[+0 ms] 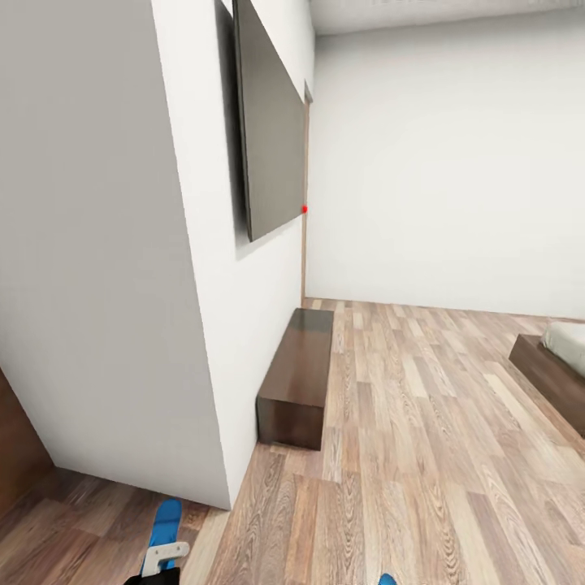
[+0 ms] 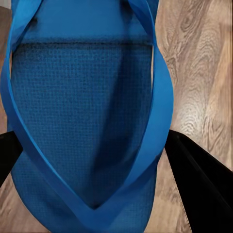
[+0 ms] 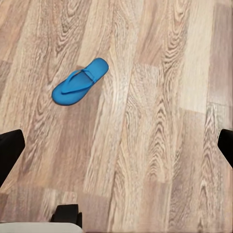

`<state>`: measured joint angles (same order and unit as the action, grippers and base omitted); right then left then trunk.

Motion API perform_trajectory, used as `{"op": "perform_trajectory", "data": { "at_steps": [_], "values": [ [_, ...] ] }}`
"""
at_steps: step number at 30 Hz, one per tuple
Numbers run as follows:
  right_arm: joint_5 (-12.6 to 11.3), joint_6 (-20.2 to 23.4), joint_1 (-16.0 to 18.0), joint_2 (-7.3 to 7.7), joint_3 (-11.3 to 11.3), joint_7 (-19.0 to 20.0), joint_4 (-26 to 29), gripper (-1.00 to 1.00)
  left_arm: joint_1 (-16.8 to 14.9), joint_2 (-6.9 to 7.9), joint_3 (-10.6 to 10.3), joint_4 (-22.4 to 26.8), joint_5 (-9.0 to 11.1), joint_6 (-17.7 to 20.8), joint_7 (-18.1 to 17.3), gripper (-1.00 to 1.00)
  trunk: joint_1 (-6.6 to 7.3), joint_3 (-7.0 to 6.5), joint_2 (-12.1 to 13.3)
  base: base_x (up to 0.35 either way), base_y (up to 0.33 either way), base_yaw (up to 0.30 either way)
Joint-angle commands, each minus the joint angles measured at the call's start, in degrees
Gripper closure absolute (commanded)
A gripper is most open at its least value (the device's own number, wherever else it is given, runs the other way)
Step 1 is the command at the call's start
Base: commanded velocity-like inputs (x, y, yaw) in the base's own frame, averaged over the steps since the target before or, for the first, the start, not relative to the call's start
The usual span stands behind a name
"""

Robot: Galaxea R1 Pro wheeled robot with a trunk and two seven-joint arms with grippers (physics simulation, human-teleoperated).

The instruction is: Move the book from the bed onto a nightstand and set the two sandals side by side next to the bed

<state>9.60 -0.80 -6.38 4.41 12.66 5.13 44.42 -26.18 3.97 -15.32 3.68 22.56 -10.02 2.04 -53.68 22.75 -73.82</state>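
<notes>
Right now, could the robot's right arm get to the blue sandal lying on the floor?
Probably yes. In the right wrist view the sandal lies flat on bare wood floor with nothing between it and the open jaws of the right gripper. The arm would have to come down to it, though.

You are working in soft, even light with no visible lamp: the white walls [image 1: 439,162] are reading bright and flat, the dark rectangular wall panel [image 1: 272,138] is casting a faint grey shadow onto the wall beside and below it, and the low dark brown glossy bench cabinet [image 1: 299,378] is showing a pale sheen on its top. The light brown wood-plank floor [image 3: 145,145] is rendering sharp without glare. The close bright blue flip-flop sandal [image 2: 82,111] is looking slightly soft, its strap shading the sole, and verticals are leaning toward the head view's edges.
</notes>
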Motion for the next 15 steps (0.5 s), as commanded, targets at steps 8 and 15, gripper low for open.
{"op": "perform_trajectory", "data": {
  "at_steps": [8, 15],
  "values": [
    [0.7, -0.2, 0.0, -0.1, 0.2, 0.4, 0.1, -1.0, 0.0, -0.09, -0.5, 0.0, 0.3, -0.2, 0.2, 1.0, 0.0, 0.05, 0.0, 0.081, 0.015, -0.103],
    [0.7, -0.2, 0.0, -0.1, 0.2, 0.4, 0.1, -1.0, 0.1, -0.17, -0.6, 0.0, 0.2, -0.3, 0.1, 1.0, 0.0, 0.05, 0.0, 0.142, 0.024, -0.039]
  ]
}}
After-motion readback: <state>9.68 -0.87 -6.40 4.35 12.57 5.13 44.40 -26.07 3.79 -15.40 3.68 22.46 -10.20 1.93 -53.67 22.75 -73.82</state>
